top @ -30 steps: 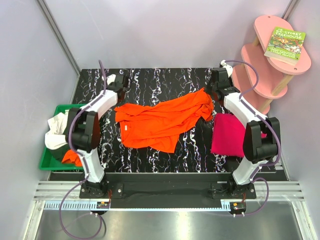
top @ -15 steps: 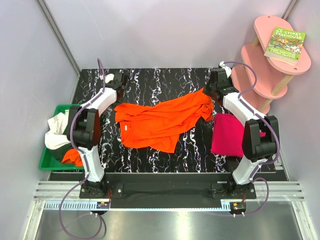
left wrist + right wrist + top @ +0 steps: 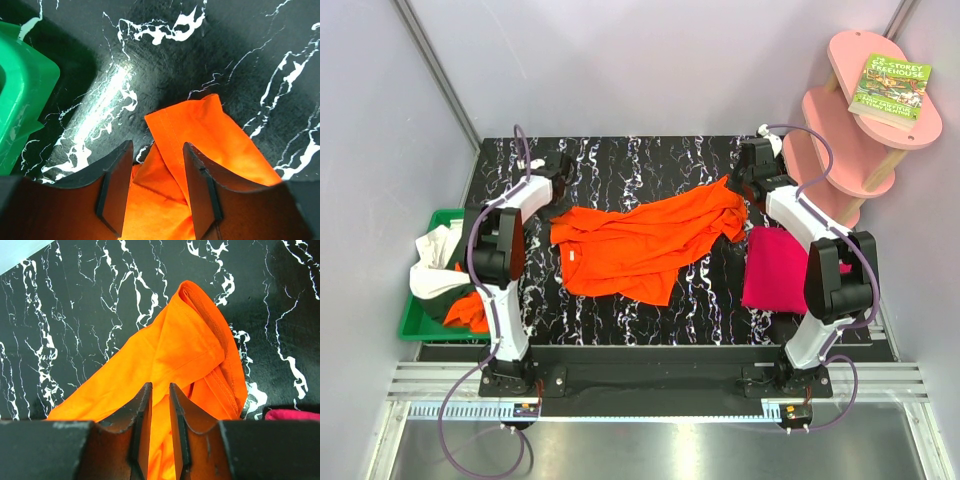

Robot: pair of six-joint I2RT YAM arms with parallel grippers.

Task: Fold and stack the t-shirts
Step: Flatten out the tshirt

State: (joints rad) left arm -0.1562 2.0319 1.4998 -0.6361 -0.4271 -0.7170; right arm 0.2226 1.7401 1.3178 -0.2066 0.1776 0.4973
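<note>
A bright orange t-shirt (image 3: 645, 245) lies crumpled across the middle of the black marbled table. My left gripper (image 3: 558, 185) hovers at its far-left corner. Its fingers stand open, with the orange cloth (image 3: 200, 130) loose between and below them (image 3: 157, 147). My right gripper (image 3: 740, 188) is at the shirt's far-right corner, slightly open and empty above the orange cloth (image 3: 180, 340) that lies below its narrow jaws (image 3: 160, 386). A folded magenta-pink t-shirt (image 3: 775, 270) lies at the right, beside the right arm. White (image 3: 432, 262), dark green and orange t-shirts are heaped in the bin.
The green plastic bin (image 3: 420, 325) sits off the table's left edge; its corner (image 3: 22, 95) shows in the left wrist view. A pink tiered shelf (image 3: 840, 150) with a book (image 3: 890, 90) stands at the back right. Grey walls enclose the table.
My left gripper has gone from shut to open, reaching down to the orange shirt's left corner, and its arm has shifted slightly. The right gripper keeps still.
</note>
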